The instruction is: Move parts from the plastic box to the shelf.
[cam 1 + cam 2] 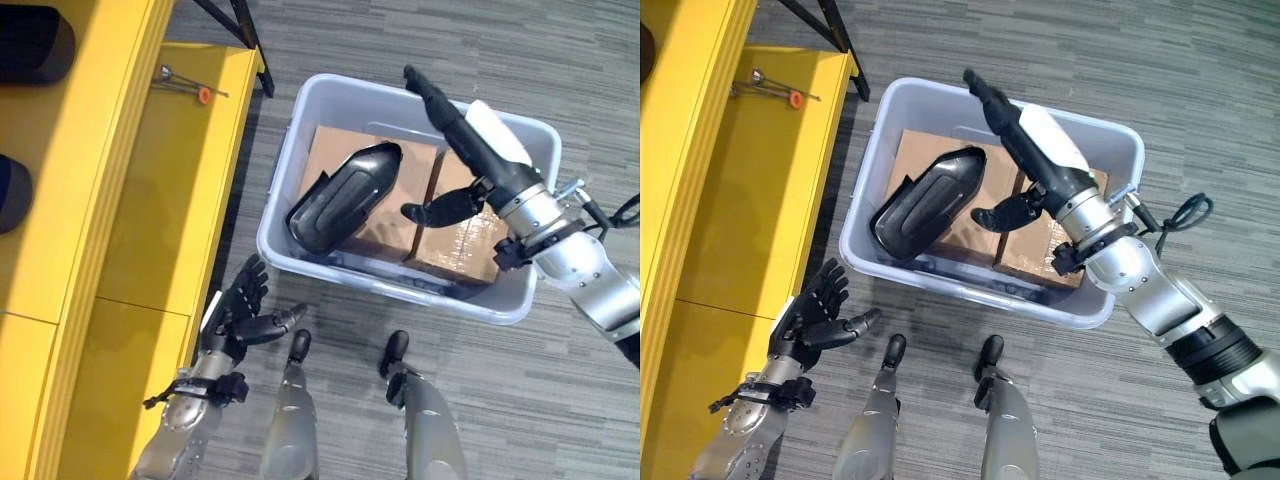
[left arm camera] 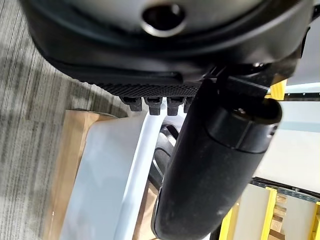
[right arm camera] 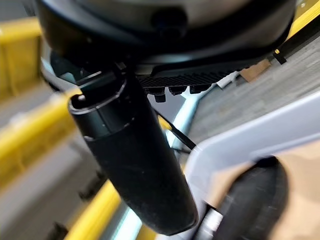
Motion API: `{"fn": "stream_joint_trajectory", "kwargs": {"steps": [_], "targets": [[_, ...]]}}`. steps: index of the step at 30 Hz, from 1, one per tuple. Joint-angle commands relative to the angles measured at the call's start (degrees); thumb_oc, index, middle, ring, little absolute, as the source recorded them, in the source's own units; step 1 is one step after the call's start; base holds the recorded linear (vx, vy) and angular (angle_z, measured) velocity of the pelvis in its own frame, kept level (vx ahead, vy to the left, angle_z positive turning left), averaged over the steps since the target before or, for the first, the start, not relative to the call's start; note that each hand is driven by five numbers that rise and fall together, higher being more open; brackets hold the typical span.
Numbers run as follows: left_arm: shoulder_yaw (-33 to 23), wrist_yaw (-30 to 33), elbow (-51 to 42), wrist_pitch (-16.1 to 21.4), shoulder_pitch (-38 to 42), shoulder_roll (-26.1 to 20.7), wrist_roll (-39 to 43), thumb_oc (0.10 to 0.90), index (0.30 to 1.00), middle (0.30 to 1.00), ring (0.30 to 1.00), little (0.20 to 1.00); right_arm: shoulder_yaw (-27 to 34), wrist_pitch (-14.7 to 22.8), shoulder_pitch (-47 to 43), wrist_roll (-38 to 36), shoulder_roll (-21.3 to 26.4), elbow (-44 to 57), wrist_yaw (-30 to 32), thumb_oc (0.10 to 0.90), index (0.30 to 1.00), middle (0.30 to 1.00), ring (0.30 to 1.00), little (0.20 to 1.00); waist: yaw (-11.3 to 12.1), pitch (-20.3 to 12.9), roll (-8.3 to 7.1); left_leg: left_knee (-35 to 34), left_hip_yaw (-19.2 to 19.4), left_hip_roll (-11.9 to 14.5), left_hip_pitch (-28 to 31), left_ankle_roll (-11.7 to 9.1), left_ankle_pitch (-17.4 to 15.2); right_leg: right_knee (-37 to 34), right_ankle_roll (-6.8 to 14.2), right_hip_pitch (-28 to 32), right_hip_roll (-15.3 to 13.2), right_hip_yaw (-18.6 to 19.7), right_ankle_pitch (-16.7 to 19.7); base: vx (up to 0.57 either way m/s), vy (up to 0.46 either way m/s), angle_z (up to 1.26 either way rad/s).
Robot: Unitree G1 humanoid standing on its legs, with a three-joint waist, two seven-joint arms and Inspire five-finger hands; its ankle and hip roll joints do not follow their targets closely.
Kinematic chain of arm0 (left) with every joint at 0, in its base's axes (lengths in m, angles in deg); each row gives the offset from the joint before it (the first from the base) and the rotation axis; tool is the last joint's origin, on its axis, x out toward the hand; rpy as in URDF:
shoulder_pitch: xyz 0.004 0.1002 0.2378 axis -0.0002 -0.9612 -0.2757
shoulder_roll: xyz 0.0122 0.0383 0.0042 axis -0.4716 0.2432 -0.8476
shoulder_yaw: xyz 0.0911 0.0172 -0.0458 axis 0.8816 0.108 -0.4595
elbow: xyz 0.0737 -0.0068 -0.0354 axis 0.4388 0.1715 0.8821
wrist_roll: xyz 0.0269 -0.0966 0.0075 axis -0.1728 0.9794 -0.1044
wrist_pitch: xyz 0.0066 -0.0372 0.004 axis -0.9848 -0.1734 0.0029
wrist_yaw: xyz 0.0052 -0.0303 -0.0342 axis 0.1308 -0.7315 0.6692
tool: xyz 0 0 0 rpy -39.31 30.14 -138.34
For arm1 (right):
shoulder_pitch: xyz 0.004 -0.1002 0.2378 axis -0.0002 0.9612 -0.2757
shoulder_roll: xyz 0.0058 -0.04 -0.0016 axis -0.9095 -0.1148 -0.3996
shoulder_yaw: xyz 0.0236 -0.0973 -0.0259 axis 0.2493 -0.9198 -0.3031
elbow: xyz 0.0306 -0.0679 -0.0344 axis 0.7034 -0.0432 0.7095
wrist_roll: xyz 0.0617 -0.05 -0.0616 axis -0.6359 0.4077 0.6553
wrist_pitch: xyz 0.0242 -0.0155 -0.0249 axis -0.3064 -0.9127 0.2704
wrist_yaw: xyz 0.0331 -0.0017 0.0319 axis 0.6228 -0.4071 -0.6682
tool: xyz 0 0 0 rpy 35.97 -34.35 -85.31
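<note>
Starting at the far left: yellow shelf (image 1: 150, 230) running up that side, with a small metal tool with an orange tip (image 1: 190, 88) lying on its lower level. Just beside the shelf edge, left hand (image 1: 243, 312) hanging low over the grey floor (image 1: 560, 60), palm turned up-ish, fingers (image 1: 252, 277) spread and relaxed, thumb sticking out toward the box, gripping nothing.

Moving right: pale plastic box (image 1: 300, 120) sitting on the floor, close beside the shelf. Inside, two brown cardboard boxes (image 1: 335, 150) lying side by side, and a black curved part (image 1: 345, 195) resting tilted on top of the left one, one end leaning against the box's near wall.

Further right: right hand (image 1: 470, 140) reaching in from the lower right, arm angled up across the box, fingers (image 1: 425, 90) stretched straight out and together over the far rim, thumb (image 1: 440, 210) poking down toward the cardboard. Not touching the black part, hovering just beside it, holding nothing.
</note>
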Motion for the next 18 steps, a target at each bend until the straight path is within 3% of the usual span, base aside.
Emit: {"fn": "stream_joint_trajectory", "kwargs": {"steps": [1, 9, 12, 18], "targets": [[-0.75, -1.26, -5.16, 5.97, -3.27, -3.6, -0.79, 0.9, 1.0, 1.0, 1.0, 1.0, -3.77, 3.2, -8.28, 5.32, -0.75, 1.14, 0.54, 0.9, 1.0, 1.0, 1.0, 1.0, 0.57, -5.28, -2.32, -4.86, 2.42, 2.08, 6.41, 1.32, 1.09, -5.41, 8.38, 2.82, -4.93, 3.39, 3.96, 0.0, 0.0, 0.0], [-1.12, -0.33, -4.21, 5.97, -2.13, -2.25, -2.2, 0.9, 1.0, 1.0, 1.0, 1.0, -13.18, 1.57, -15.67, 14.8, 1.38, -3.61, -1.73, 0.9, 1.0, 1.0, 1.0, 1.0, 1.19, -3.73, -2.18, -4.86, 2.07, 2.05, 4.77, 1.23, 1.65, -4.9, 8.3, 1.28, -5.06, 3.06, 3.94, 0.0, 0.0, 0.0], [-1.02, 0.42, -3.72, 5.86, -1.27, -1.21, -3.08, 0.9, 1.0, 1.0, 1.0, 1.0, -16.34, 0.32, -17.95, 18.98, -1.26, -7.47, -2.56, 0.9, 1.0, 1.0, 1.0, 1.0, 1.61, -3.1, -2.15, -4.86, 1.73, 2.08, 3.98, 1.23, 1.85, -4.56, 8.25, 0.49, -5.18, 2.8, 3.84, 0.0, 0.0, 0.0], [-1.36, 1.9, -3.62, 6.21, -0.17, 0.06, -3.34, 0.9, 1.0, 1.0, 1.0, 1.0, -16.74, -1.5, -19.49, 24.01, -5.65, -12.85, -1.05, 0.9, 1.0, 1.0, 1.0, 1.0, 2.33, -1.87, -1.97, -4.86, 1.28, 2.06, 2.46, 1.15, 2.23, -4.18, 8.21, -0.65, -5.43, 2.39, 3.88, -0.02, -0.008, 0.06]]}}
